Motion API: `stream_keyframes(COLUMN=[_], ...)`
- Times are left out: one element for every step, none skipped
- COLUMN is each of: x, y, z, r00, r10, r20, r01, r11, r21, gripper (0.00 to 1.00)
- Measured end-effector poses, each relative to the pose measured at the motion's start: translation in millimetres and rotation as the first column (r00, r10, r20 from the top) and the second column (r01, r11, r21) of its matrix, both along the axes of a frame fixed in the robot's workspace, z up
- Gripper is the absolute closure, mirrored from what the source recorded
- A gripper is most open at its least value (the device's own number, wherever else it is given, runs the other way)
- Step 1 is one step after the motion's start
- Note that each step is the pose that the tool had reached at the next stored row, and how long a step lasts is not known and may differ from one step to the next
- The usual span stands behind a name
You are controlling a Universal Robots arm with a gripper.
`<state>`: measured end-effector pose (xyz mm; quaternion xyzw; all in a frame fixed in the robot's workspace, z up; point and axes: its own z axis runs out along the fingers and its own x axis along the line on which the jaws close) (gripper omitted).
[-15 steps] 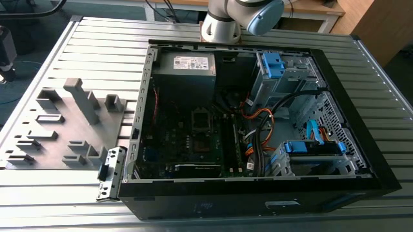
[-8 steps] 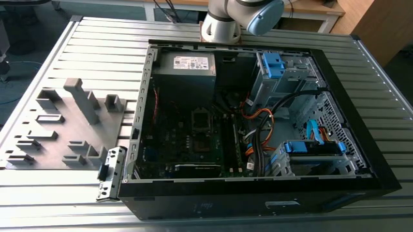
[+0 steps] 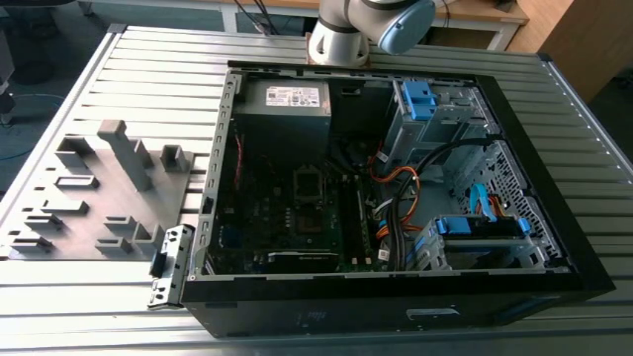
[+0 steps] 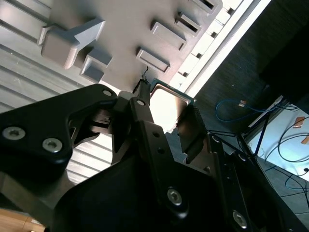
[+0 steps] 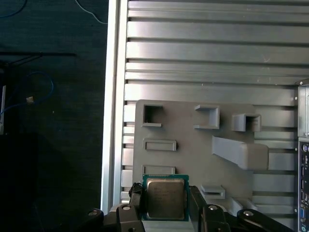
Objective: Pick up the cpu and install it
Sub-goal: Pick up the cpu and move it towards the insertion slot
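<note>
2 fingers (image 5: 196, 203) pinch the cpu (image 5: 166, 197) by its thin edges; any tilt could let it slip onto the tray (image 5: 193, 150).

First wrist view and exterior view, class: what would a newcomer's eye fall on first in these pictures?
In the first wrist view, the silver-faced cpu with its green edge sits clamped between the black jaws, over the grey moulded tray. In the exterior view, the open computer case dominates the slatted metal table, its orange cables and blue drive brackets standing out.
</note>
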<state>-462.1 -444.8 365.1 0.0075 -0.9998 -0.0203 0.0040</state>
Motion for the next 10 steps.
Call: stream_keyframes(x=[0.5,1.1,1.7,2.5,3.3,4.1,4.9,5.7,6.6,7.4], y=[0.0,0.0,0.0,-0.1,-0.1,0.0,0.0,0.0,0.0,0.0], z=[-0.1,-0.2,-0.2,-0.2,-0.2,-0.2,-0.2,-0.2,-0.2,-0.2], r00=[1.0,1.0,1.0,1.0,1.0,1.0,1.0,1.0,1.0,1.0], r10=[0.0,0.0,0.0,0.0,0.0,0.0,0.0,0.0,0.0,0.0], r20=[0.0001,0.0003,0.0002,0.0003,0.0003,0.0003,0.0003,0.0003,0.0003,0.0003], r01=[0.0,0.0,0.0,0.0,0.0,0.0,0.0,0.0,0.0,0.0], r11=[1.0,1.0,1.0,1.0,1.0,1.0,1.0,1.0,1.0,1.0], r21=[0.0001,0.0002,0.0002,0.0002,0.0002,0.0002,0.0002,0.0002,0.0002,0.0001], gripper=[0.53,0.53,0.53,0.53,0.53,0.53,0.53,0.53,0.53,0.53])
